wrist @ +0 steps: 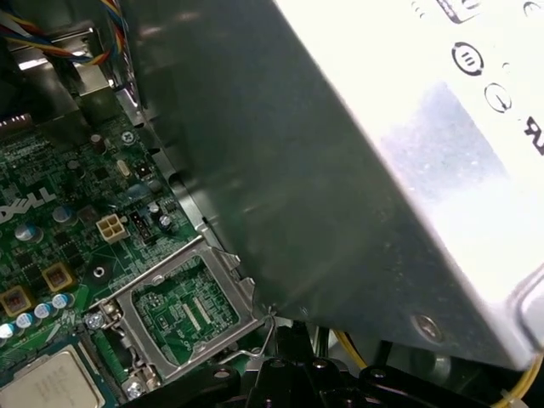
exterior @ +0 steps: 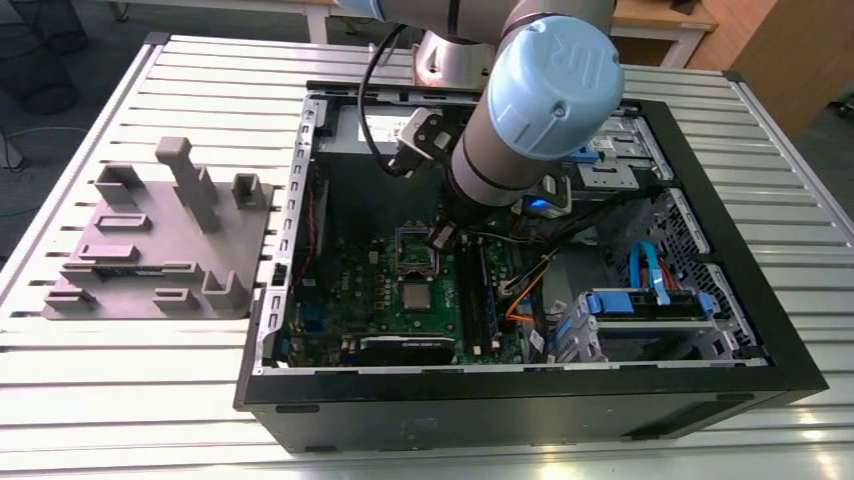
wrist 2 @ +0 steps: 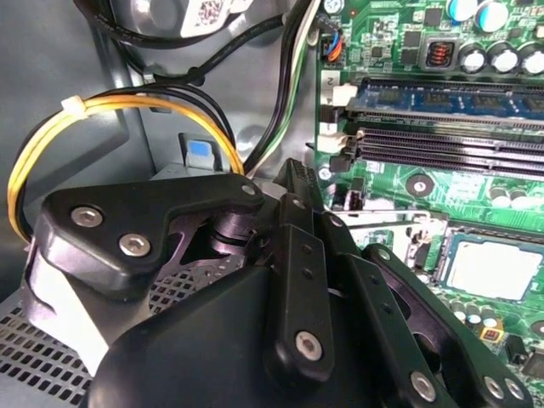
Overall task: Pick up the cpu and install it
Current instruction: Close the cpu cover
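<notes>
Arm (exterior: 534, 110): grey tube links with pale blue joint caps; enters from the far edge of the exterior view and angles downward.
Wrist (exterior: 487, 165): tilted, lower end pointing down and toward the exterior view's left.
Cable (exterior: 374, 100): black; loops along the arm's side on the exterior view's left.
Gripper (exterior: 441, 238): black; sits at the low end of the wrist.
Gripper body (wrist 2: 289, 314): black linkage bars joined by silver screws, seen from behind in the second wrist view.
Gripper finger state: fully closed, holding nothing.
</notes>
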You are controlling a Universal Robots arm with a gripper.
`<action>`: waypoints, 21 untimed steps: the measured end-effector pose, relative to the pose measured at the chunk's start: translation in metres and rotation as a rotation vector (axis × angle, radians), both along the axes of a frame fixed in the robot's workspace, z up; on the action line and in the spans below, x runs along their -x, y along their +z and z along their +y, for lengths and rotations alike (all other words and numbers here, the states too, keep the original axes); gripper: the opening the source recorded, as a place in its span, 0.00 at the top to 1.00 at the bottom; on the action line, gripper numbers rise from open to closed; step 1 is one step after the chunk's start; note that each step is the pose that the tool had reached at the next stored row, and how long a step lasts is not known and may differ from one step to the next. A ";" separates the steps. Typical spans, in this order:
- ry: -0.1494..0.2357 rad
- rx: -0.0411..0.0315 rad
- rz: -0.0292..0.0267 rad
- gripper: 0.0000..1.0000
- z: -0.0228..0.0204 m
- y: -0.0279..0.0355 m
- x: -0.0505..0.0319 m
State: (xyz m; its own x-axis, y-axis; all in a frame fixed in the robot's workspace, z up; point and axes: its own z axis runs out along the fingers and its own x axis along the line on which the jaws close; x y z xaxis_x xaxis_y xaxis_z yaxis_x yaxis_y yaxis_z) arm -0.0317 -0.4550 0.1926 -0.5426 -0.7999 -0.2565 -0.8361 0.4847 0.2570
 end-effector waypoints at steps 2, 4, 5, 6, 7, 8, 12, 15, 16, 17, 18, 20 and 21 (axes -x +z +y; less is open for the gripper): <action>0.000 -0.0001 -0.0001 0.89 0.0000 -0.0001 0.0010; 0.000 0.0011 -0.0001 0.89 0.0001 -0.0003 0.0017; 0.000 0.0037 0.0001 0.89 0.0001 -0.0003 0.0018; 0.000 0.0061 0.0004 0.89 0.0000 -0.0001 0.0018; 0.000 0.0073 0.0005 0.89 0.0000 0.0004 0.0019; 0.000 0.0078 0.0006 0.89 -0.0001 0.0013 0.0019; 0.000 0.0163 0.0004 0.89 0.0001 0.0043 0.0019; 0.000 0.0366 0.0004 0.89 0.0000 0.0051 0.0019; 0.000 0.0431 0.0004 0.89 0.0000 0.0053 0.0019; 0.000 0.0468 0.0005 0.89 0.0000 0.0055 0.0019; 0.000 0.0483 0.0006 0.89 0.0000 0.0060 0.0021; 0.000 0.0497 0.0005 0.89 0.0000 0.0073 0.0025; 0.000 0.0499 0.0005 0.89 0.0000 0.0080 0.0026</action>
